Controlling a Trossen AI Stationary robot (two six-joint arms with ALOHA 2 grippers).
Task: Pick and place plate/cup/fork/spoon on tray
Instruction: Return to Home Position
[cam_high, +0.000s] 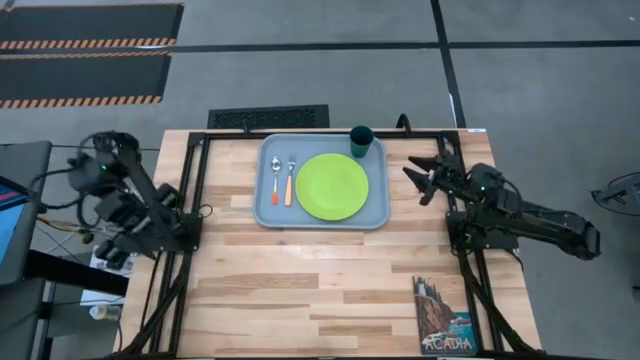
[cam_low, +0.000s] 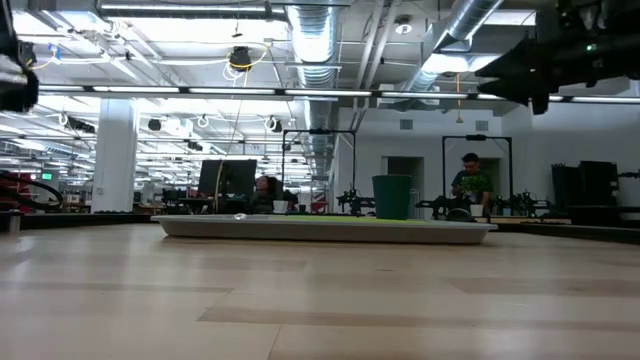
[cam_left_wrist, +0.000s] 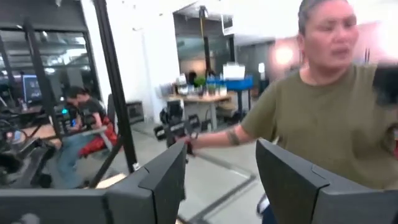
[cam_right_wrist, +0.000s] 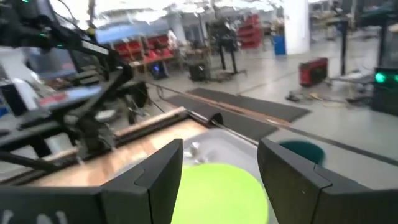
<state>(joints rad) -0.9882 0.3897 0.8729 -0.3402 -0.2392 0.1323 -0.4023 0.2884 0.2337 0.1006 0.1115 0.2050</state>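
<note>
The pale blue-grey tray (cam_high: 377, 205) lies at the table's far middle. On it lie the lime-green plate (cam_high: 332, 187), the spoon (cam_high: 276, 179) and the fork (cam_high: 290, 180) side by side left of the plate, and the dark teal cup (cam_high: 361, 141) standing upright in the tray's far right corner. My right gripper (cam_high: 418, 177) is open and empty, raised right of the tray and pointing toward it. My left gripper (cam_left_wrist: 221, 180) is open and empty, drawn back past the table's left edge. In the right wrist view the plate (cam_right_wrist: 217, 190) and the cup (cam_right_wrist: 301, 151) show past the fingers.
A colourful picture book (cam_high: 443, 316) lies at the table's near right corner. A person in an olive shirt (cam_left_wrist: 311, 118) stands beyond the table in the left wrist view. The near half of the wooden table (cam_high: 300, 290) is bare except for the book.
</note>
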